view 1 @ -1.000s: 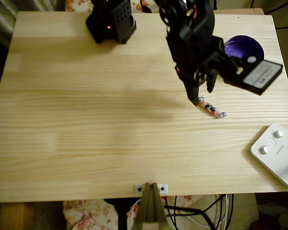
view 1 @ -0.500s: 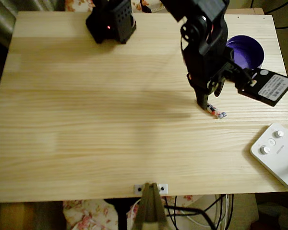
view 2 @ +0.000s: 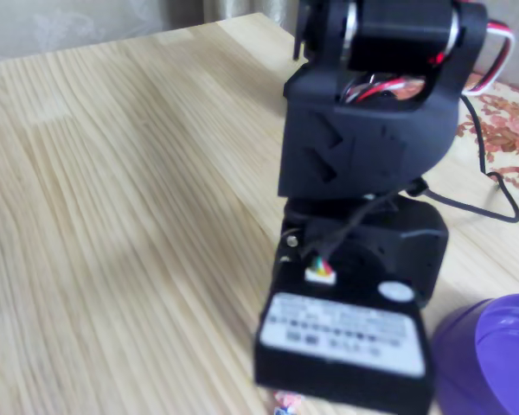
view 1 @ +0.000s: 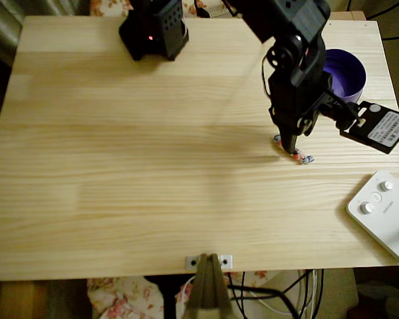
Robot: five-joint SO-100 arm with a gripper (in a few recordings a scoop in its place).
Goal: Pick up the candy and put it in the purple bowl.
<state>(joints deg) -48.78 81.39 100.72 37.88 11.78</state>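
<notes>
- Overhead view: the pincer point(view 1: 290, 145) tips sit on the candy point(view 1: 299, 157) (whether clamped, I cannot tell), lying on the surface point(view 1: 120, 166).
- Purple bowl point(view 1: 346, 74) near the right edge; broad bare wood leftward.

Worktop point(view 1: 133, 166): pale pine boards, grain running left to right in the overhead view; warm, soft light with faint shadows across the middle.
Bracket point(view 1: 209, 262): small white metal plate fixed at the near edge, centre.
Floral fabric point(view 1: 133, 296): cream with red flowers, below the near edge; again at the far right in the fixed view point(view 2: 510, 117).
Cables point(view 1: 279, 292): black and white, hanging below the near edge.
Curtain point(view 1: 6, 20): grey folds, far left corner.
Floor point(view 1: 26, 299): wood-toned, near left.
</notes>
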